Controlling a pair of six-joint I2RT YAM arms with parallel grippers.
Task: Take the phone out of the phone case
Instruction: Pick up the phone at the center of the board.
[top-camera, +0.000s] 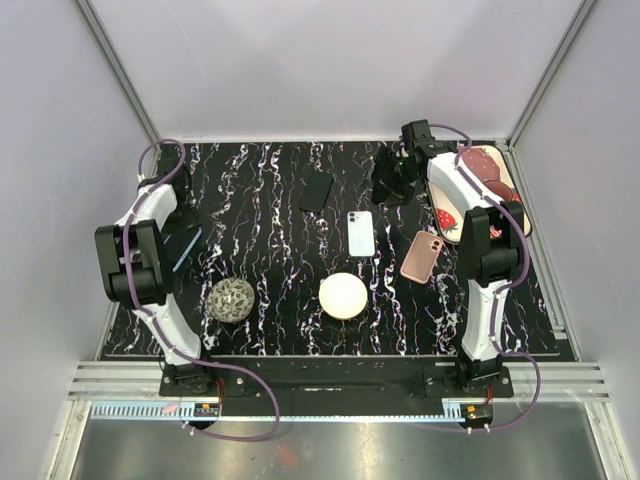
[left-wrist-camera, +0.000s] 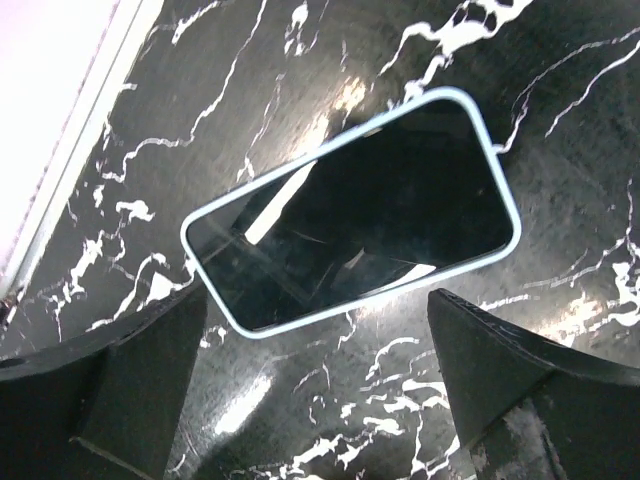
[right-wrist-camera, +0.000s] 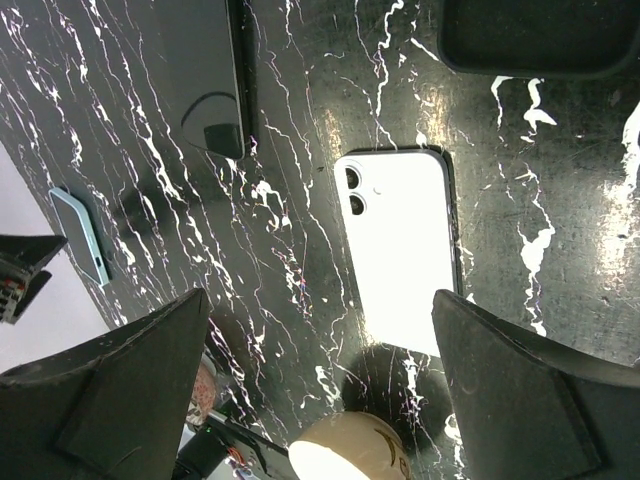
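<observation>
Below the wide-spread left hand (left-wrist-camera: 315, 298) lies a dark-screened phone (left-wrist-camera: 350, 220) in a pale-blue case (left-wrist-camera: 499, 172).

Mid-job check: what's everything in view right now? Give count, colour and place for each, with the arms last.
cased phone: one, light-blue case, screen up, left side of table
white phone: one, white, back up, centre
pink case: one, pink, right of the white phone
flat slab: one, black, behind centre
disc: one, cream, front centre
woven ball: one, grey-tan, front left
tray: one, strawberry print, rear right, partly under the right arm
dark item: one, black, cut off at the right wrist view's top; cannot tell what
table: one, black marble
left hand: one, open, above the cased phone
right hand: one, open, empty, rear right
</observation>
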